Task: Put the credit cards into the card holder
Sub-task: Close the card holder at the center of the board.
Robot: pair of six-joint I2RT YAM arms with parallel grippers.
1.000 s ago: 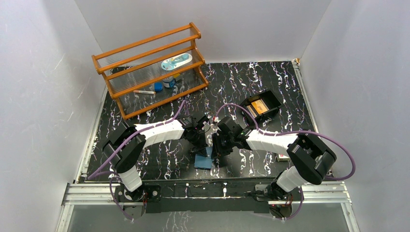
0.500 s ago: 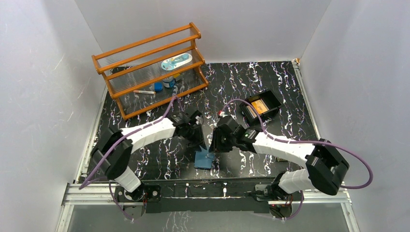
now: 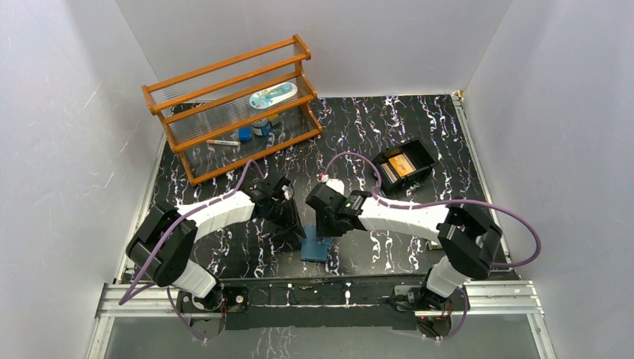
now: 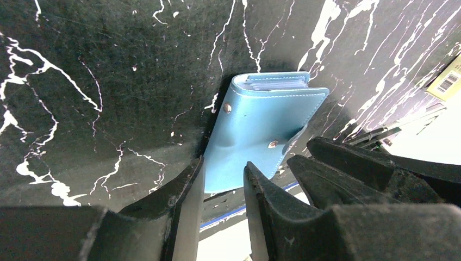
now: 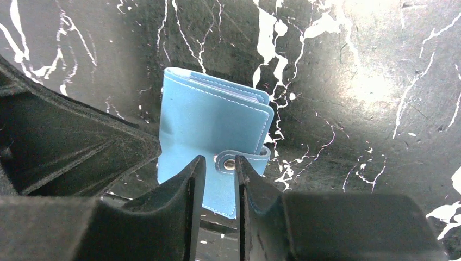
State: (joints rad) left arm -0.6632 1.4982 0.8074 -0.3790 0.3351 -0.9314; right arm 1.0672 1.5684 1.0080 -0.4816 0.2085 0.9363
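Both arms hover over the small teal-blue folding card holder (image 3: pixel 315 245). It lies closed on the black, white-veined surface (image 3: pixel 247 254) at lower centre of the overhead view, close to the near edge. The orange-gold plastic credit card (image 3: pixel 401 164) sits in the black rectangular tray (image 3: pixel 423 153), right of centre and well apart from the card holder. Something paler lies beside it, too small to call.

In the left wrist view, the left gripper (image 4: pixel 223 185) hangs over the card holder's lower edge. Its jaws are a little apart, with nothing between them.

In the right wrist view, the right gripper (image 5: pixel 217 174) also has its jaws parted by a narrow gap. The tips frame the little snap tab (image 5: pixel 235 161) that wraps round the card holder's edge. I cannot tell whether they touch it.

My read is that this is the opening step. The card holder is unsnapped but has to be spread before any card goes in, so the task has hardly begun.

The next move probably calls for one arm to pin the body flat while the other nips that tab and pulls it back. It's a small target, and the light card holder may slide or lift with the pull unless it is held down firmly.
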